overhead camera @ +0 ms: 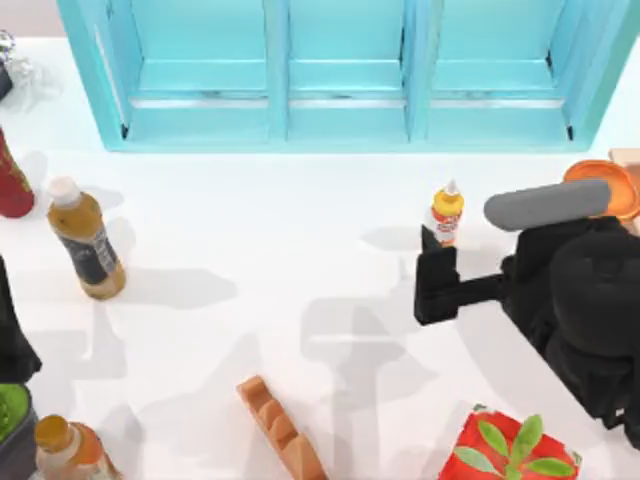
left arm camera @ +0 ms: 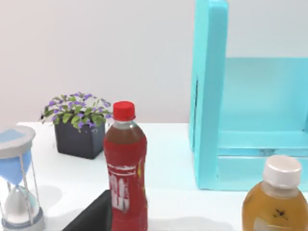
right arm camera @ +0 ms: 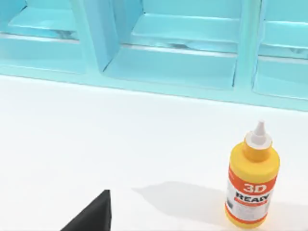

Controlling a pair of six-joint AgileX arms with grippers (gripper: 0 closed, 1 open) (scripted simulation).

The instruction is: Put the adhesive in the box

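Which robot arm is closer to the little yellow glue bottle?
Right. The right gripper is just in front of the glue bottle; the left arm sits at the table's far left edge.

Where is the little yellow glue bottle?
The glue bottle stands upright on the table's right side, before the blue box, just beyond the right gripper.

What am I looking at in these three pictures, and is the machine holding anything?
It is a simulated pair of robot arms at a white table. One camera looks down from above; the other two ride on the arms' wrists. The right arm's tool sits beside the small yellow glue bottle, which stands upright, not held. Behind is a turquoise box with open compartments. The left arm waits at the left edge, near a red drink bottle and a brown one.
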